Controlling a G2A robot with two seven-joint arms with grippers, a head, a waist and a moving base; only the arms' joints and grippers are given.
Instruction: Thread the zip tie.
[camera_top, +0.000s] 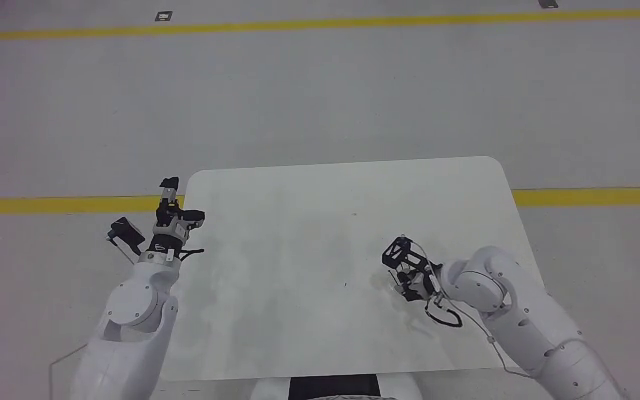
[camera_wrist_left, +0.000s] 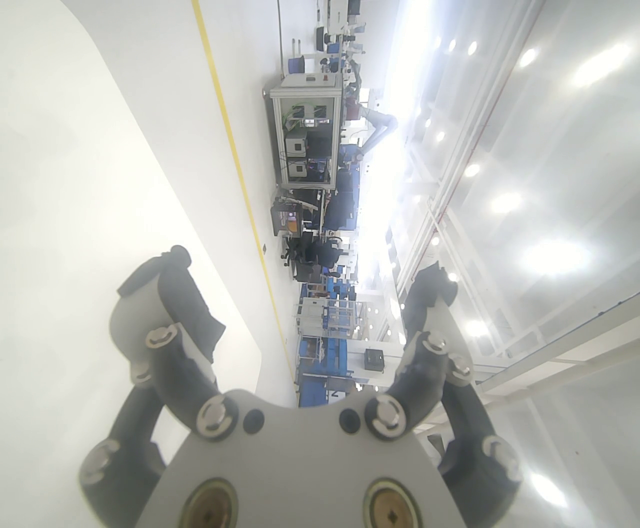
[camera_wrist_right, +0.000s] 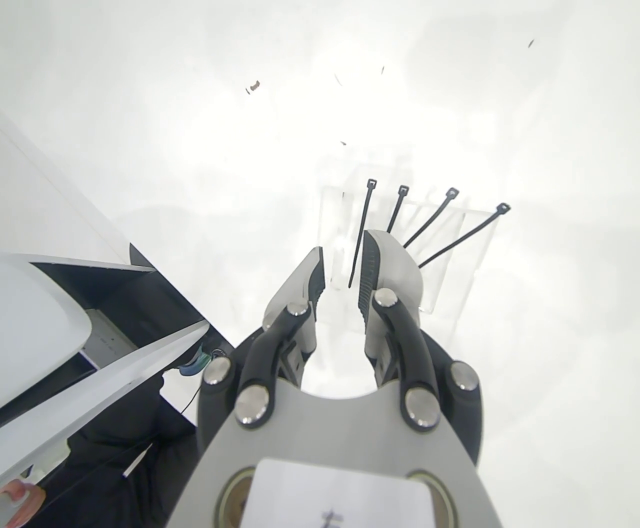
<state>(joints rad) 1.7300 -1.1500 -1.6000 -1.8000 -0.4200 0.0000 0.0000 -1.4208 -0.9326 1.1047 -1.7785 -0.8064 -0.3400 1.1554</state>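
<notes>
Zip ties (camera_wrist_right: 362, 225) are what the white desk (camera_top: 330, 220) carries, on its right side. At the desk's left edge the left fingers (camera_wrist_left: 170, 300) are spread wide and hold nothing. The right fingers (camera_wrist_right: 372, 265) are partly open, also empty, just before a clear holder (camera_wrist_right: 450, 280) where four black ties lean side by side. The end tie's thin tail (camera_wrist_right: 354, 270) lies in the gap, close to one pad. Closing now may pinch only the tip, so the tie could slip or flex. A finger could also nudge the light holder.
</notes>
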